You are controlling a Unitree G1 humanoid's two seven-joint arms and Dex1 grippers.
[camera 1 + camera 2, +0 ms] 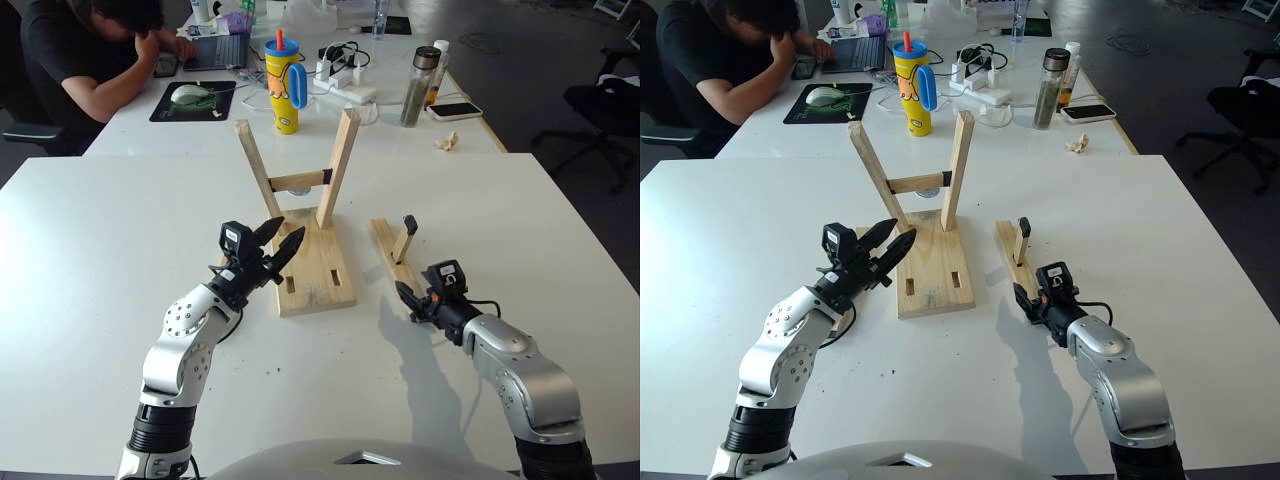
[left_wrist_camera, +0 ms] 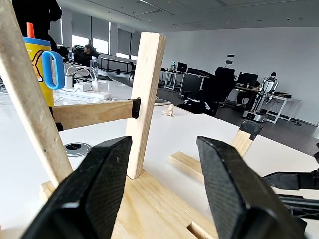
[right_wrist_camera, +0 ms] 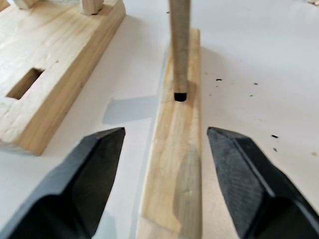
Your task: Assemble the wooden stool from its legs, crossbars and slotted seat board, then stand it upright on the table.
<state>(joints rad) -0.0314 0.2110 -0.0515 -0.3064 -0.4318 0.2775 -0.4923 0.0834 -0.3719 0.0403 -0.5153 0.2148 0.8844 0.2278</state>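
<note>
Right wrist view showed the open right gripper (image 3: 165, 134) straddling the right loose leg (image 3: 172, 169) at lower centre, its long axis running up-frame; the open left gripper (image 1: 290, 229) sat farther away.

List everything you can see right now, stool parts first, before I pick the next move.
seat board: one, pale wood, flat on the white table, two near slots empty.
fitted legs: two, pale wood, standing at the board's far end.
fitted crossbar: one, wood, black at the ends, joining those legs.
loose legs: two, pale wood, flat on the table either side of the board.
loose crossbar: one, wood with black tip, standing up from the right loose leg.
cup: one, yellow with blue handle, on the back table.
bottle: one, dark-capped, back table.
left gripper: one, black, open, by the board's left edge.
right gripper: one, black, open, fingers either side of the right loose leg's near end.
</note>
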